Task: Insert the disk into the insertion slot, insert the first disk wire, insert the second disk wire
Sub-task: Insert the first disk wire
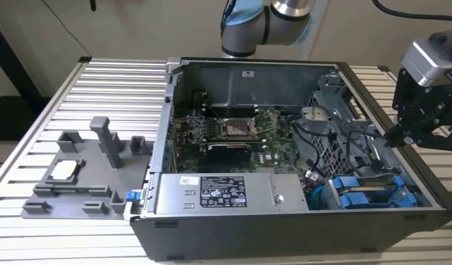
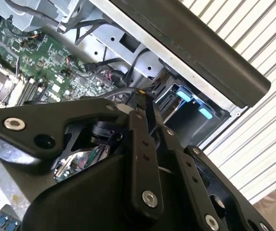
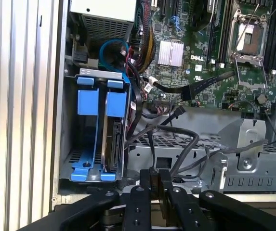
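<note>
Exterior view: slatted table (image 1: 100, 88) carries an open computer case (image 1: 285, 232), motherboard (image 1: 234, 130) exposed. The gripper (image 1: 395, 139) hangs over the case wall at the exterior view's right, near black cables (image 1: 351, 132). In the first wrist view its fingers (image 3: 152, 180) are pressed together (whether anything is pinched between them, can't tell). The disk (image 3: 113, 144) sits edge-on inside the insertion slot (image 3: 101, 73), blue end showing, just beside a second blue carrier (image 3: 87, 102).

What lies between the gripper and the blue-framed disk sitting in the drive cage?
In the first wrist view, loose black cables and the grey cage wall lie between the gripper and the disk.
</note>
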`<state>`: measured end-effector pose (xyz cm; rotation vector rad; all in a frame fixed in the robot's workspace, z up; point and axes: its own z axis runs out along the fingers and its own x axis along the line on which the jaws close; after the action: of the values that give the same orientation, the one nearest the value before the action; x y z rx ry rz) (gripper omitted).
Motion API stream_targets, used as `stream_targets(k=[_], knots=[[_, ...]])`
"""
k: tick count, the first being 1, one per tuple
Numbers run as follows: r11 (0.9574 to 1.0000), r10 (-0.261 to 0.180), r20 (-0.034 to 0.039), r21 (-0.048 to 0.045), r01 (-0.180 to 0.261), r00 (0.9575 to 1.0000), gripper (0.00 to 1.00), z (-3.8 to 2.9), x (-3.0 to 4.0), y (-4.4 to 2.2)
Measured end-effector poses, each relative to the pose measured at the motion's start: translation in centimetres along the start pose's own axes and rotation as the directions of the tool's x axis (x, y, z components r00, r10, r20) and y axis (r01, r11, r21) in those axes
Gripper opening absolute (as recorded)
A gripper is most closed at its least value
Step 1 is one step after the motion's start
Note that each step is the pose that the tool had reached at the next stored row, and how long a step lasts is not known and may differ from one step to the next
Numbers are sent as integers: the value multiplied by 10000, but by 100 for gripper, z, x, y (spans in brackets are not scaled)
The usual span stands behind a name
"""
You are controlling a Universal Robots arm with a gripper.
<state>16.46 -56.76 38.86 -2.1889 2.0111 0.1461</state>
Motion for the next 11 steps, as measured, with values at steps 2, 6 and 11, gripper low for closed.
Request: stream_targets(k=[2,6,11], knots=[[10000,6,0,-2,-6,10000,19,0,0,0],[10000,17,1,-5,-17,10000,19,0,0,0],[10000,29,-241,-28,-30,9997,19,7,2,1]])
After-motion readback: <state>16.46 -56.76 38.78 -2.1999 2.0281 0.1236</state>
